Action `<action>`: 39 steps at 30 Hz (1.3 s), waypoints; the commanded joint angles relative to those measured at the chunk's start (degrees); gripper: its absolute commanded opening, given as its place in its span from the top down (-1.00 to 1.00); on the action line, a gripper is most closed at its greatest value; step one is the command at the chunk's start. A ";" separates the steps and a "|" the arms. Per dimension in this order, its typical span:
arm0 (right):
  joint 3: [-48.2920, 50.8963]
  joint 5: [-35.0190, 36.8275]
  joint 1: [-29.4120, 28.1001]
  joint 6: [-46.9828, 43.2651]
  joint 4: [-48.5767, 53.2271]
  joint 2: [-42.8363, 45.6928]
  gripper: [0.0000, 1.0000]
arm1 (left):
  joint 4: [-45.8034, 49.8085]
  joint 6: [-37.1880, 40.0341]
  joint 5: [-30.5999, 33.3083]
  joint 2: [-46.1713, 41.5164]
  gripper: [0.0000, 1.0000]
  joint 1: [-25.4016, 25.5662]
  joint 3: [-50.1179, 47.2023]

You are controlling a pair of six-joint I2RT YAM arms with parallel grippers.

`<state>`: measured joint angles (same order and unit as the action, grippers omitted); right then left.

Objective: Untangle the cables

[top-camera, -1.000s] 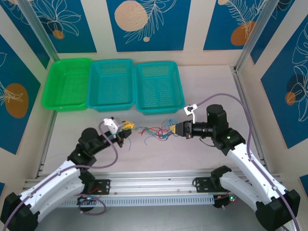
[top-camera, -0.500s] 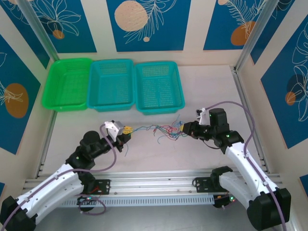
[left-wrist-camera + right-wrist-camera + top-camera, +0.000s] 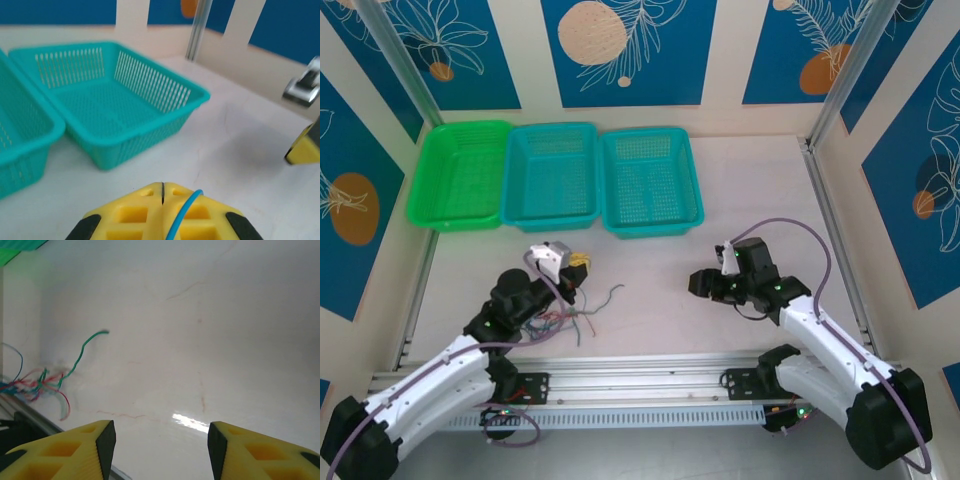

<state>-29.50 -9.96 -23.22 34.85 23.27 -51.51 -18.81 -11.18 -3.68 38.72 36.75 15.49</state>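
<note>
The main risk, as I judge it, is at the left hand (image 3: 579,267). Its yellow fingers are clenched on a single blue cable (image 3: 183,210), seen in the wrist view running out between the closed tips. The strand is very thin, so a pull could slip it free. A pull could also drag the whole knot along and tighten it instead of loosening it.

The second risk is at the right hand (image 3: 699,283). It is released, with nothing between its fingers, and the wrist view shows bare table (image 3: 650,325) in the gap. To take a second strand it must pinch a wire lying flat on the table. It could easily close on nothing, press its tips into the surface, or catch several colours at once.

The cables (image 3: 575,318) also lie close to the metal rail (image 3: 650,365) along the near edge, where a loose end could snag.

The tangle of green, red and blue strands sits on the near left part of the table. It is just beside and below the left hand, with the blue strand leading up into the grip. One green end (image 3: 85,347) trails out to the right. The right hand is well apart from the bundle, on its right, and faces it. From the right wrist the cables appear at the far left edge. The baskets (image 3: 552,175) stand at the far side, away from both hands.
</note>
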 commanded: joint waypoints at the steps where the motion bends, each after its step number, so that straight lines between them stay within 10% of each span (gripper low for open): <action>1: -1.76 -3.21 -5.91 -1.50 -5.50 1.16 -0.07 | -1.32 -2.75 2.18 -1.40 1.00 -0.28 -1.63; 9: -3.48 15.11 -34.76 -18.58 -23.20 -5.67 -0.56 | 0.66 -2.17 -3.65 -7.69 1.00 -0.32 4.19; 16: -9.78 8.81 -34.78 -35.76 -38.69 -23.58 -0.69 | -0.39 -1.92 -7.91 -4.51 1.00 -0.28 7.58; 24: -14.53 5.31 -34.29 -35.22 -47.21 -45.58 -0.72 | -2.12 -2.98 -8.88 -4.06 1.00 -0.14 10.66; 29: -13.82 5.66 -32.14 -31.57 -47.58 -51.18 -0.47 | 1.97 -1.46 -5.06 -7.16 1.00 -0.23 11.69; 34: -10.63 3.97 -29.52 -27.66 -48.06 -49.77 0.58 | 3.71 -0.95 0.17 -11.12 1.00 -0.25 11.02; 39: -4.34 1.74 -26.05 -22.50 -49.18 -42.65 0.94 | 18.34 -2.03 25.15 -14.81 1.00 -0.47 13.62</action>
<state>-36.42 -6.31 -50.61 8.47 -25.28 -98.41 -8.62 -13.10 3.95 25.85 36.75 25.76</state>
